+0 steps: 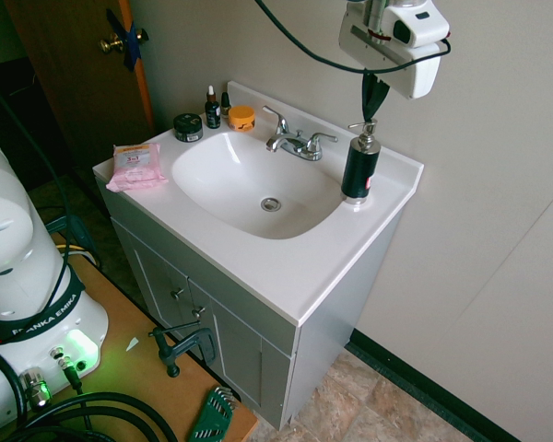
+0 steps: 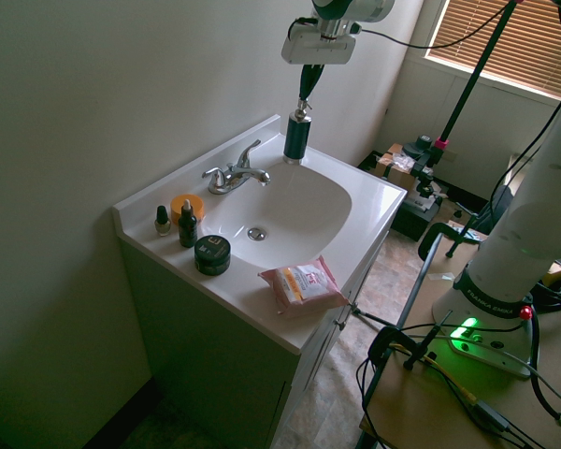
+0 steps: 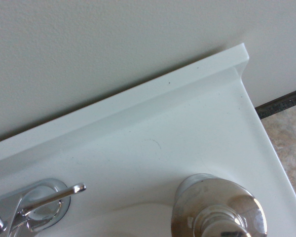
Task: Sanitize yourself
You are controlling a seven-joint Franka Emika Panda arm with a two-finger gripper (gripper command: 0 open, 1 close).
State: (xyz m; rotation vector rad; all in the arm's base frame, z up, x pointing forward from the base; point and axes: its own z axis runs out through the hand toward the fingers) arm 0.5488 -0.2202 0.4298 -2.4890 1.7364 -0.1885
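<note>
The gripper [image 1: 370, 116] is shut, its two slim black fingers drawn together and pointing down at the top of the soap dispenser [image 1: 359, 168]. Their tips are at the pump head; whether they press on it is too small to tell. The dispenser stands upright beneath, on the vanity top, with a silver pump and collar over a dark body. The robot itself, a white Franka arm [image 1: 23, 230], has its base across from the vanity's cabinet front, and its boxy white hand hangs above the dispenser.

Beside the dispenser, at the back of the white vanity top [image 1: 286, 267], is the chrome two-handle faucet [image 1: 300, 143], its spout reaching over the oval basin [image 1: 249, 184]. A round metal drain [image 1: 271, 204] sits in the basin floor. On the far side of the faucet from the dispenser are an orange tub [image 1: 241, 118], a small dark bottle [image 2: 162, 221], a dropper bottle [image 1: 212, 109] and a squat black jar [image 1: 188, 127]. A pink packet of wipes [image 1: 136, 167] lies near the front corner at that end.

Below is the gray cabinet [image 1: 249, 341] with round knobs, on a mottled tile floor [image 1: 341, 396]. Behind runs a plain wall [image 1: 498, 184] with dark baseboard. Farther off are a wooden door [image 1: 78, 83], blue cloth tied at its knob, and a window with wooden blinds [image 2: 505, 42].
</note>
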